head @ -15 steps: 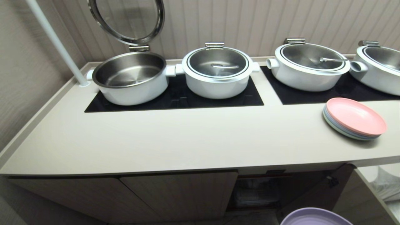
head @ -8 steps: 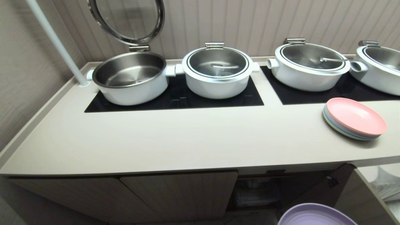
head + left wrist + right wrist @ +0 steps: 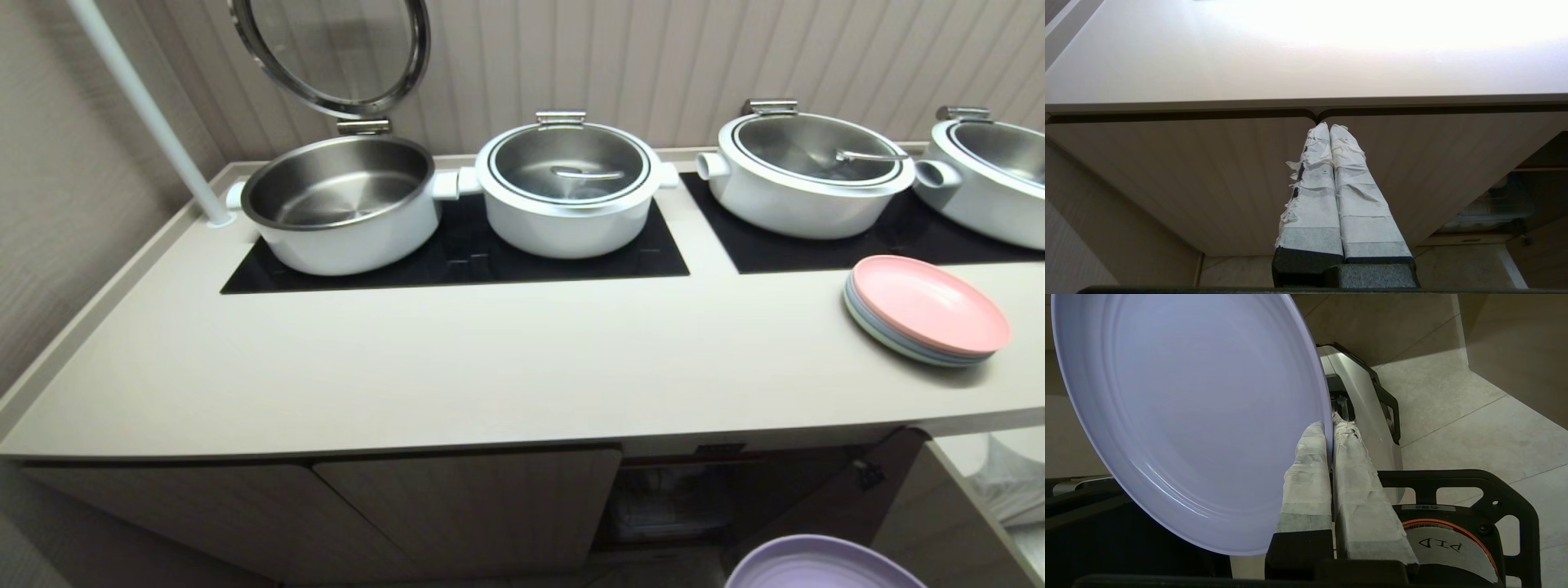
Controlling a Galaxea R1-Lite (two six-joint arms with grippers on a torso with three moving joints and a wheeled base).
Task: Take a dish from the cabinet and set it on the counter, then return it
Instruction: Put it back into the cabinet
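About as much of the dish [image 3: 824, 565] shows at the bottom edge of the head view as a second ago; it has hardly moved, and the rest of the scene sits as it did.

Right pincer [image 3: 1329, 428]: its two taped fingers [image 3: 1306, 477] are pressed together on the dish's rim, one to each side of the edge, so the lavender plate is pinched and carried tilted, its hollow face turned toward the wrist camera. Below and behind it in that view lie the robot's own base and pale floor tiles — the plate hangs in the air, resting on nothing. In the head view it sits low and to the right, in front of the cabinet [image 3: 457, 506] and below the level of the table [image 3: 490, 367].

Just behind the plate, the cabinet's right-hand bay stands open, with a dim shelf and something pale and clear inside; the doors to the left are closed. Up on the table are four white pots on the black hob panels [image 3: 457, 253], the leftmost with its lid raised, and a pink-topped stack of plates [image 3: 927, 318] near the right end.

Left pincer [image 3: 1329, 132] is parked with its taped fingers closed on nothing, pointing at the seam between two closed doors.

By my reading the dish is out of the cabinet, but setting it on the table and returning it both remain — roughly a third done.
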